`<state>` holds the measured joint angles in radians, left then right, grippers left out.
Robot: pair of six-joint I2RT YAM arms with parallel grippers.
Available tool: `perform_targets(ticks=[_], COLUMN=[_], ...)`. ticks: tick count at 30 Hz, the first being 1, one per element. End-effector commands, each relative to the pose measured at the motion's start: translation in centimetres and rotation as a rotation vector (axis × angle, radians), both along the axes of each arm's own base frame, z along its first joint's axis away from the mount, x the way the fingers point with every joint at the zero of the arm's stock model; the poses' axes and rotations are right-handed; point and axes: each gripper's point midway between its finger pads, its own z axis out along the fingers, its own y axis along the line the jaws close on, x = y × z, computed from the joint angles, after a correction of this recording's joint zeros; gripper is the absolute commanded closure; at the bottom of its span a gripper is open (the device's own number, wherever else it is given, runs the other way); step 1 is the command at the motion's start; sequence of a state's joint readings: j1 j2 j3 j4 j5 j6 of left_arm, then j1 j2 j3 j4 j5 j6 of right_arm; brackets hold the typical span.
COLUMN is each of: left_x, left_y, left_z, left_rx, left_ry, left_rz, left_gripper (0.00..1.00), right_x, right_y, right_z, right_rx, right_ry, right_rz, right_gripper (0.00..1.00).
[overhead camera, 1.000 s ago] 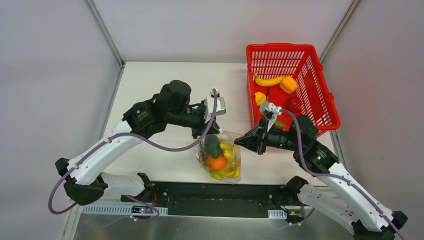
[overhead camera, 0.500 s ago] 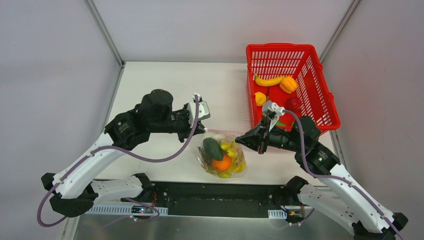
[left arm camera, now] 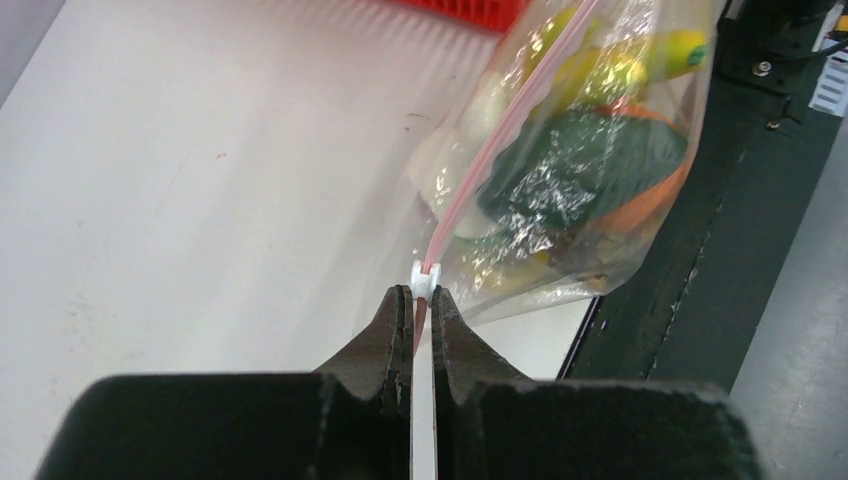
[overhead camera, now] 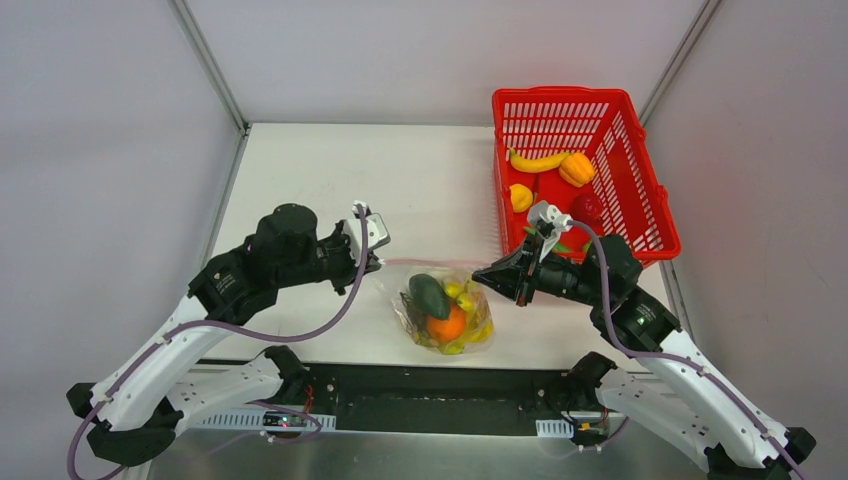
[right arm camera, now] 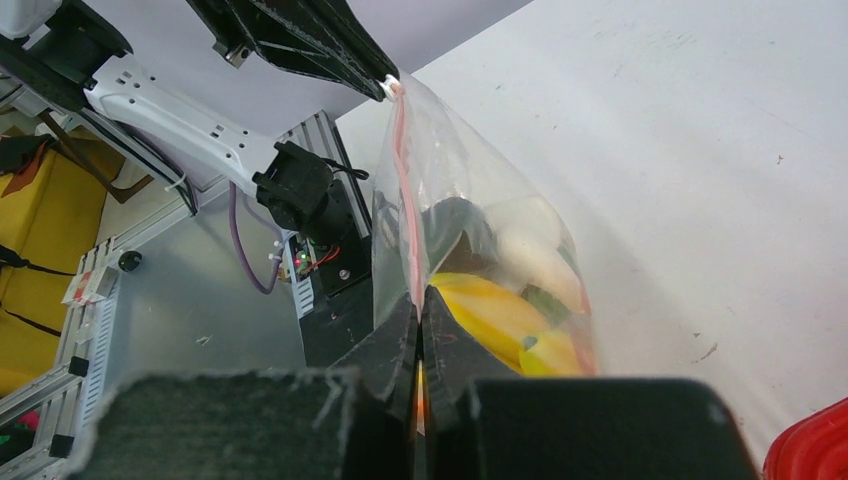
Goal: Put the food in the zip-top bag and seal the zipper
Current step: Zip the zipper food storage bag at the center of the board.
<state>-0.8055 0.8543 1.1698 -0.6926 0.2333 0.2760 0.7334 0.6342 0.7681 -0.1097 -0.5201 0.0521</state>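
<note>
The clear zip-top bag (overhead camera: 480, 312) hangs between my two grippers near the table's front edge. Through it show the food: a dark green piece (overhead camera: 428, 295), an orange (overhead camera: 445, 325) and yellow bananas (right arm camera: 490, 310). The pink-red zipper (left arm camera: 500, 130) runs taut along the bag's top edge. My left gripper (left arm camera: 422, 295) is shut on the zipper's left end, a small white slider (left arm camera: 425, 278) just beyond its fingertips. My right gripper (right arm camera: 420, 297) is shut on the zipper's right end. In the top view the left gripper (overhead camera: 377, 262) is left of the bag and the right gripper (overhead camera: 480, 275) at its right.
A red lattice basket (overhead camera: 560, 95) stands at the back right, just behind my right arm. It holds a banana (overhead camera: 540, 162), an orange pepper (overhead camera: 577, 168), a yellow piece (overhead camera: 520, 197) and a red piece (overhead camera: 586, 208). The black base rail (overhead camera: 430, 385) lies just in front of the bag.
My left gripper has slid left along the zipper, away from the right gripper, drawing the strip taut. The bag has shifted slightly. The right gripper has held its place.
</note>
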Motion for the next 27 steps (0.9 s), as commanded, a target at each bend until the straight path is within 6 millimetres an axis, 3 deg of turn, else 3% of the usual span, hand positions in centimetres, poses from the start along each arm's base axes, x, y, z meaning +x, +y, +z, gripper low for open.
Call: perform_targets(ticks=[1,8,18,25,27], left_x=[0.7,1.3,2.0,2.3,2.4], left_y=[2.7,4.6,7.6,8.2,8.3], left_z=[-1.4,-0.8,-1.4,-1.3,-1.0], left_rx=[0.033,0.033,0.039,-0.018,-0.037], left_ry=[-0.005,-0.052,-0.089,-0.099,-0.100], left_rz=[0.120,0.207,0.369,0.436,0.455], left_gripper=[1.00,1.00,1.00,1.00,0.85], right_x=[0.3,0.5,0.7,1.4,1.7], right_y=[-0.1,0.0,0.1,1.0,1.3], right_z=[2.8,2.9,3.4,3.5,3.9], right_rx=[0.078,0.082,0.093,0.097,0.099], right_ry=[-0.071,-0.074,-0.074,-0.063,-0.064], right_rz=[-0.023,-0.027,-0.031,-0.019,-0.019], right_gripper=[1.00,1.00,1.00,1.00,1.00])
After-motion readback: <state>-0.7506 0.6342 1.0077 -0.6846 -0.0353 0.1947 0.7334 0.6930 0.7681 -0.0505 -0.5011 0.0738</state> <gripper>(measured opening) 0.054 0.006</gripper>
